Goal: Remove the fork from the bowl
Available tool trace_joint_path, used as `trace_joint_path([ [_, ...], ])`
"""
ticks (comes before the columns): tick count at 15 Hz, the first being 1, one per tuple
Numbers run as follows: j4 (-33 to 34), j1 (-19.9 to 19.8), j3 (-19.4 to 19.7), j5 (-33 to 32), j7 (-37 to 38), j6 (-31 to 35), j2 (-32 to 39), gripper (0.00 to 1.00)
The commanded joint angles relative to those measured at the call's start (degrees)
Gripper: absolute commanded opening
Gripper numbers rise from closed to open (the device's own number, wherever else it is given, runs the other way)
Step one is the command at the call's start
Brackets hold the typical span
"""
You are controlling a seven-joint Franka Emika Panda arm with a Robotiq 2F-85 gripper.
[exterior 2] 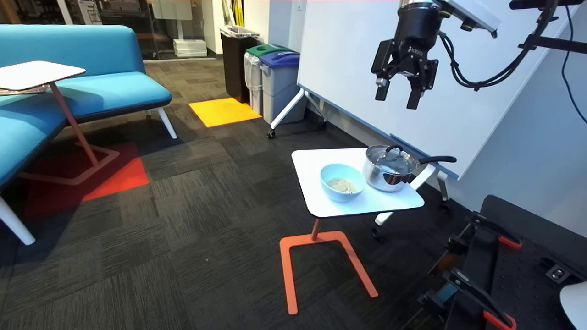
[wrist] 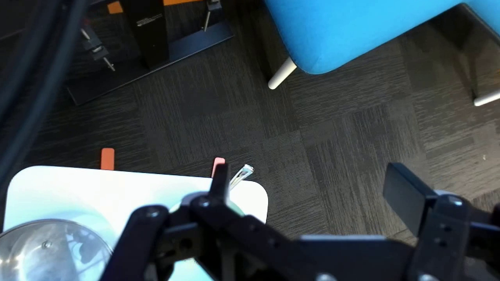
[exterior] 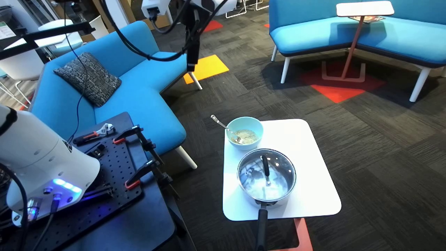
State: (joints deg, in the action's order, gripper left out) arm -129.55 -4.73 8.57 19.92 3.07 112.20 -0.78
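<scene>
The gripper [exterior 2: 397, 97] is positioned well above the small white table [exterior: 310, 157], pointing downward, with its two fingers [wrist: 406, 199] spread wide apart. The fork [exterior: 223, 125] is located in the pale-blue bowl [exterior: 244, 122] — tines down at the pale contents [exterior: 246, 136], handle tilted over the rim and projecting outward. The bowl stands upright near one corner of the table, just beside the metal pan [exterior 2: 386, 179]. The pan carries a glass lid [exterior: 251, 172] and a long black handle [exterior: 262, 226]. In the wrist view, one finger covers most of the bowl; the end of the fork's handle shows beside the fingertip.
</scene>
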Motion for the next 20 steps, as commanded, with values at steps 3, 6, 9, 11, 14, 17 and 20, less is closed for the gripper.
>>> trace_joint_path([
  [3, 3.0, -2.1, -0.5, 14.6, 3.3, 9.9, 10.9, 1.00],
  [6, 3.3, -2.9, -0.7, 20.9, 4.5, 18.4, 17.5, 1.00],
  [9, 3.7, -3.3, -0.3, 22.7, 9.3, 23.1, 23.3, 1.00],
  [11, 4.2, -3.4, 0.2, 21.9, 14.0, 23.9, 26.4, 1.00],
  [14, 5.5, -3.7, 0.1, 21.6, 18.0, 22.2, 29.6, 1.00],
  [17, 7.1, -3.6, -0.2, 21.1, 20.6, 20.7, 32.0, 1.00],
  [20, 9.0, -3.7, -0.4, 20.4, 22.2, 17.8, 33.9, 1.00],
])
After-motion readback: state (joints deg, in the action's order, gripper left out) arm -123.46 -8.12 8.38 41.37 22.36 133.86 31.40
